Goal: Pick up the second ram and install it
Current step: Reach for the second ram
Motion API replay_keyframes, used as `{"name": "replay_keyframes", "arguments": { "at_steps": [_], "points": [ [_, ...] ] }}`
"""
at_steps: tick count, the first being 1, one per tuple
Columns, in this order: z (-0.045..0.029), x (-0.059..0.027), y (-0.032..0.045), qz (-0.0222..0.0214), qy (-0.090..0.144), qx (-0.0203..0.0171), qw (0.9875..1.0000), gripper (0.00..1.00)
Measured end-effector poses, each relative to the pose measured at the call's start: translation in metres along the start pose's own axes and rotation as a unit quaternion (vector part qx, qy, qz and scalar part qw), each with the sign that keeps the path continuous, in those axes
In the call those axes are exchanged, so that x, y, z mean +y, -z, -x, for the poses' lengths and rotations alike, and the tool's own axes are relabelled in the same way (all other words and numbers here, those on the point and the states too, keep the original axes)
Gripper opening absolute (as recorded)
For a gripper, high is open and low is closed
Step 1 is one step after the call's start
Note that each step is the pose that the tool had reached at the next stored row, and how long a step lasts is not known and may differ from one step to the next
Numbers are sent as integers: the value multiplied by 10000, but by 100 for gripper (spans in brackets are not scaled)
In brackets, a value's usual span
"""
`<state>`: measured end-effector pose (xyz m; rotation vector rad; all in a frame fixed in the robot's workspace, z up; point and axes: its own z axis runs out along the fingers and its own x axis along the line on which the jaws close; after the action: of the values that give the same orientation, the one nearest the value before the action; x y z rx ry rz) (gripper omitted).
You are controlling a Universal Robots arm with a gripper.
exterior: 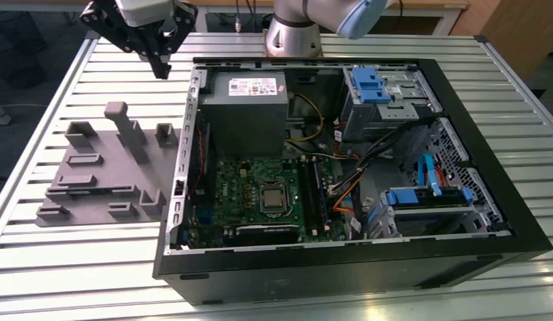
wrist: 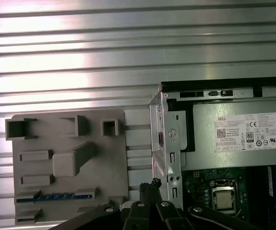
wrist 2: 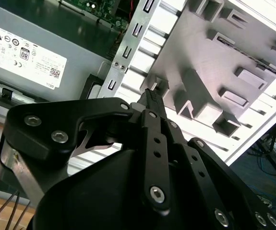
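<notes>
The second ram (wrist: pixel 56 196) is a thin blue-green strip seen edge-on, standing in a slot near the front of the grey fixture (wrist: pixel 70 143). In the exterior view it is a dark line (exterior: pixel 89 190) on the fixture (exterior: pixel 107 174), which lies on the table to the exterior view's left of the open computer case (exterior: pixel 348 267). My gripper (exterior: pixel 160 71) hangs high above the table, behind the fixture and just outside the case's back corner. Its black fingertips (wrist 2: pixel 150 97) are pressed together and hold nothing. In the first wrist view the gripper (wrist: pixel 154 184) points at the gap between fixture and case wall.
Inside the case are the grey power supply (exterior: pixel 245 100), the green motherboard (exterior: pixel 258 197) with its processor and dark memory slots (exterior: pixel 310 194), loose cables (exterior: pixel 348 167) and blue drive brackets (exterior: pixel 370 83). The fixture's upright blocks (exterior: pixel 129 130) rise near the gripper. Slatted metal table (exterior: pixel 71 254) lies all around.
</notes>
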<state>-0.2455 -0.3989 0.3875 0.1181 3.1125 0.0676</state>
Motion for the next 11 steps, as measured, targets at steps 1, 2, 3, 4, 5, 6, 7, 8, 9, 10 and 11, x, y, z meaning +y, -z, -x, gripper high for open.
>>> {"name": "replay_keyframes", "arguments": {
  "at_steps": [1, 2, 3, 4, 5, 6, 7, 8, 9, 10, 11],
  "points": [
    [-8, -1, 0, 0, 0, 0, 10000, 11],
    [-16, -1, 0, 0, 0, 0, 10000, 11],
    [-24, -2, 0, 0, 0, 0, 10000, 11],
    [-30, -2, 0, 0, 0, 0, 10000, 11],
    [-37, -3, 0, 0, 0, 0, 10000, 11],
    [-45, -4, -1, 0, 0, 0, 10000, 11],
    [-53, -4, 0, 0, 0, 0, 10000, 11],
    [-60, -5, -1, 0, 0, 0, 10000, 11],
    [-68, -5, -1, 0, 0, 0, 10000, 11],
    [-77, -6, -1, 0, 0, 0, 10000, 11],
    [-85, -7, -1, 0, 0, 0, 10000, 11]
  ]
}}
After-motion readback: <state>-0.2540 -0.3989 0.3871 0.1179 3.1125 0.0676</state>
